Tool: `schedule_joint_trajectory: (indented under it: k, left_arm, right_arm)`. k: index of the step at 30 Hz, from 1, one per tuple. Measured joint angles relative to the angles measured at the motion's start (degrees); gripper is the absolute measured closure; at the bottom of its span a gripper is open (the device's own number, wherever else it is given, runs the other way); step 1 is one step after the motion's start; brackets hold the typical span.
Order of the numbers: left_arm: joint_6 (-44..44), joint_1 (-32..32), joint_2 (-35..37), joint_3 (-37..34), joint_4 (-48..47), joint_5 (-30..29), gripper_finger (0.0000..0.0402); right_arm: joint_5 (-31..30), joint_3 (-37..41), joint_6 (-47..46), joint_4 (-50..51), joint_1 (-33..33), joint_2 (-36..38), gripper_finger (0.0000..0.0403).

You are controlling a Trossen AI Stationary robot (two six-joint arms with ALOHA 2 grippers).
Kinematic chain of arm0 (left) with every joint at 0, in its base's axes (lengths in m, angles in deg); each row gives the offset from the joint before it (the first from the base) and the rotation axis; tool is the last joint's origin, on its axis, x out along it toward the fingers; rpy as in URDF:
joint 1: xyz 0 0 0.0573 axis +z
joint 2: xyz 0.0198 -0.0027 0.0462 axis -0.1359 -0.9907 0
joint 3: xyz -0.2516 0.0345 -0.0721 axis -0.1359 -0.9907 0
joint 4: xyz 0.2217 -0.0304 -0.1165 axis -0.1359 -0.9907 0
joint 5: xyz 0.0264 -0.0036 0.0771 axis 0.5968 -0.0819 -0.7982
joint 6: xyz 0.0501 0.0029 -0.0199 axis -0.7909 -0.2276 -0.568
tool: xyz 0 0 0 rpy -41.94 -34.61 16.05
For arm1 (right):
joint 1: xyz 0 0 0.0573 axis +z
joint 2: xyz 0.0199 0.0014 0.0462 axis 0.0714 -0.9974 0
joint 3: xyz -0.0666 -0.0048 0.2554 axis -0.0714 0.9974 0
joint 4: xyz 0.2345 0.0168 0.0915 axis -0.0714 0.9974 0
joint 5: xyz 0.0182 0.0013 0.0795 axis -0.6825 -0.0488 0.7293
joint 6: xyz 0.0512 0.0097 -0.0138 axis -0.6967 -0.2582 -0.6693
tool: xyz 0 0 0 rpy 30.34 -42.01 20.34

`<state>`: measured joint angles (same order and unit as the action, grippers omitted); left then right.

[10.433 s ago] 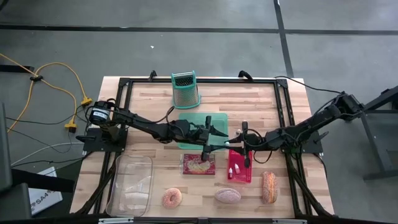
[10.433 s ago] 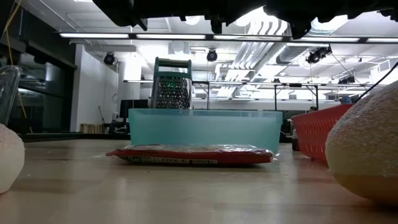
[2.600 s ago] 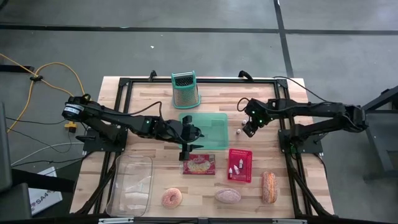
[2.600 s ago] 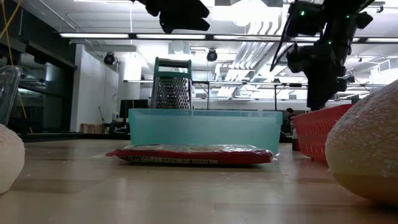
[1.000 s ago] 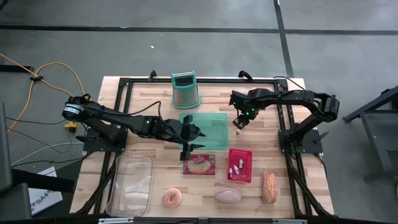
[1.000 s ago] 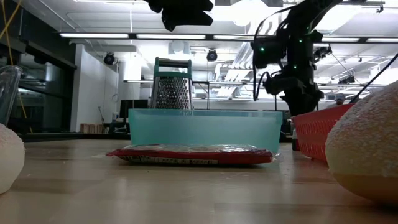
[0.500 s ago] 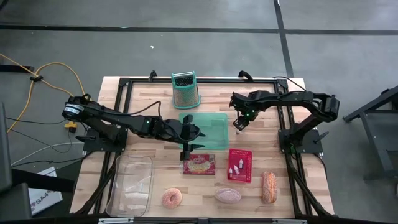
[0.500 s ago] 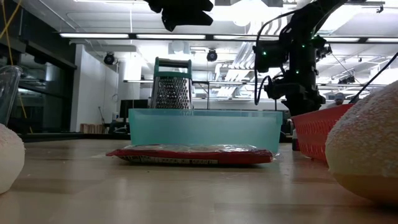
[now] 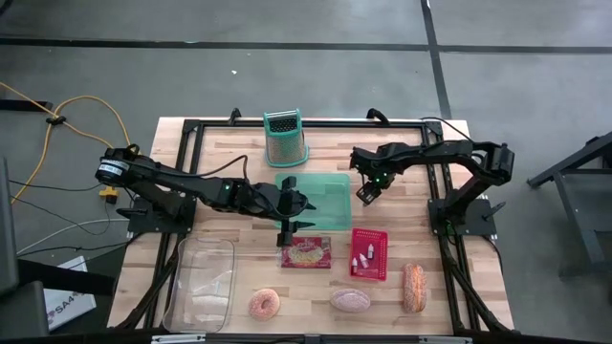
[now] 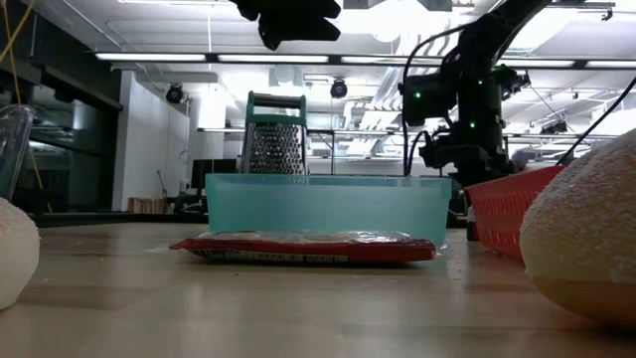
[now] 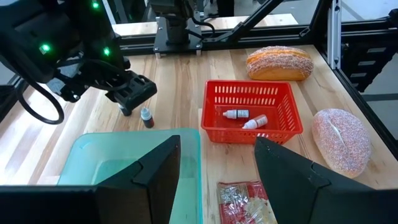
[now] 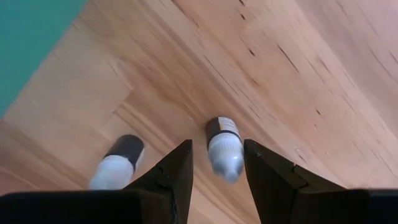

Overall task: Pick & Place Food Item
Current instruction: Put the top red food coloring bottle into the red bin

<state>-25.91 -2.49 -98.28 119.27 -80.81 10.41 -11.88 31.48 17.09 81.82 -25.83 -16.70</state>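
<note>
Two small dropper bottles stand on the wood just right of the teal tray (image 9: 320,196). My right gripper (image 9: 364,195) points down over them, open. In its wrist view (image 12: 216,163) the fingers flank one bottle (image 12: 222,146) without touching it, and the other bottle (image 12: 118,163) stands beside them. The left wrist view shows a bottle (image 11: 147,117) under that gripper (image 11: 132,93). My left gripper (image 9: 287,227) hovers open above the tray's near edge, over the red food packet (image 9: 306,253), which lies flat on the table (image 11: 244,200).
A red basket (image 9: 368,253) holds three more bottles. Along the near edge lie a donut (image 9: 265,305), a pink bun (image 9: 350,301) and a sprinkled loaf (image 9: 413,287). A clear container (image 9: 201,282) sits near left. A grater (image 9: 285,137) stands at the far edge.
My right gripper has come down and moved well sideways, over the small bottles beside the tray. It now covers the bottle that showed below it a second ago. The left arm has moved a little sideways and down.
</note>
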Motion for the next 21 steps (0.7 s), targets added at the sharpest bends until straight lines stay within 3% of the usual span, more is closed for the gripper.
schedule_joint_trajectory:
  k: [16,21]
  left_arm:
    - [-0.01,0.00,0.00,0.00,0.01,0.00,0.0203]
    - [-0.01,0.00,0.00,0.00,-0.01,-0.02,0.0203]
  right_arm:
    - [-1.14,0.00,-0.03,-0.07,-0.85,0.00,0.0273]
    - [-1.33,0.00,-0.03,-0.07,-0.85,0.00,0.0292]
